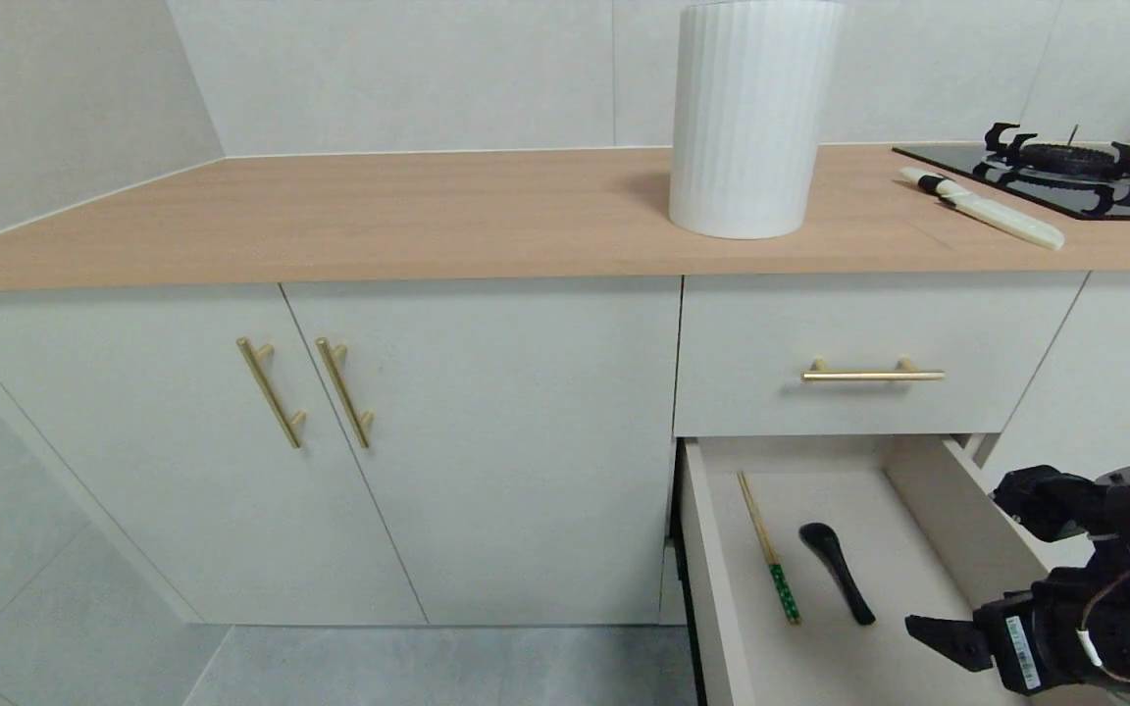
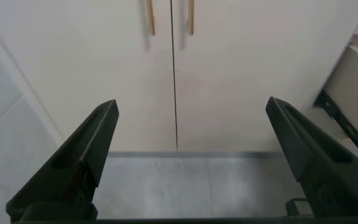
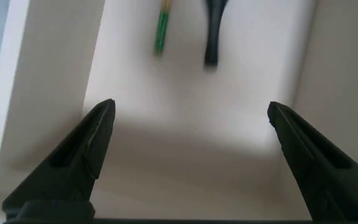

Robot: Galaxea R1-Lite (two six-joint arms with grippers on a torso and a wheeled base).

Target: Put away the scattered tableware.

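Home kitchen, fitted units
Wooden countertop (image 1: 379, 216) under a tiled wall (image 1: 428, 69); gas hob (image 1: 1065, 172) at 2 o'clock, knife (image 1: 982, 208) beside it; brass-handled cabinet doors (image 1: 163, 422) at 9 o'clock; open drawer (image 1: 707, 588) at 5 o'clock holding chopsticks (image 1: 769, 561) and spoon (image 1: 835, 571).

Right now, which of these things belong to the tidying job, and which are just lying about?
Job: chopsticks and black spoon in the open drawer; knife on the worktop.
Just there: white ribbed tub, stove, cupboard doors.

Chopsticks (image 1: 767, 549) and black spoon (image 1: 840, 577) lie side by side in the open drawer (image 1: 707, 569); white knife (image 1: 982, 208) on countertop (image 1: 379, 216).
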